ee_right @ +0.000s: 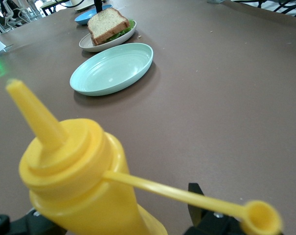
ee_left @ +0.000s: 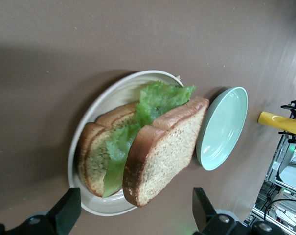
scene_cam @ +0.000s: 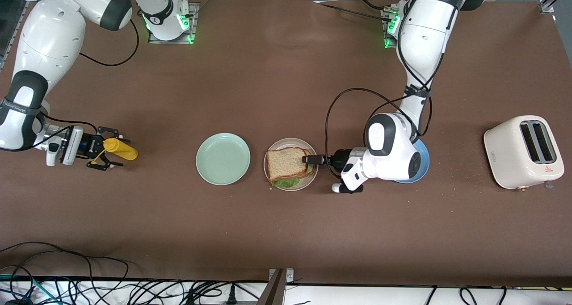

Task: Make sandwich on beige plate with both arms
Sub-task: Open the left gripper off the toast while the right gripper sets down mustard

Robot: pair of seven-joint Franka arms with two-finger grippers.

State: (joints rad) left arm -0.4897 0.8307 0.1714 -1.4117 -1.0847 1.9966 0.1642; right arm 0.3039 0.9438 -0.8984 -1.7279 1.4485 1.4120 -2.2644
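The sandwich (scene_cam: 286,163) lies on the beige plate (scene_cam: 286,140): two brown bread slices with green lettuce (scene_cam: 286,182) sticking out at the side nearer the front camera. My left gripper (scene_cam: 308,159) is at the plate's rim toward the left arm's end, open. In the left wrist view its fingers (ee_left: 64,213) stand wide on either side of the sandwich (ee_left: 162,152) and touch nothing; the plate (ee_left: 113,95) shows under it. My right gripper (scene_cam: 105,153) is low at the right arm's end, open around a yellow squeeze bottle (scene_cam: 120,148) standing on the table, with its finger (ee_right: 199,205) clear of the bottle (ee_right: 74,176).
A mint-green plate (scene_cam: 223,159) sits beside the beige plate toward the right arm's end. A blue plate (scene_cam: 423,162) lies mostly under the left arm's wrist. A white toaster (scene_cam: 523,152) stands at the left arm's end. Cables run along the table's near edge.
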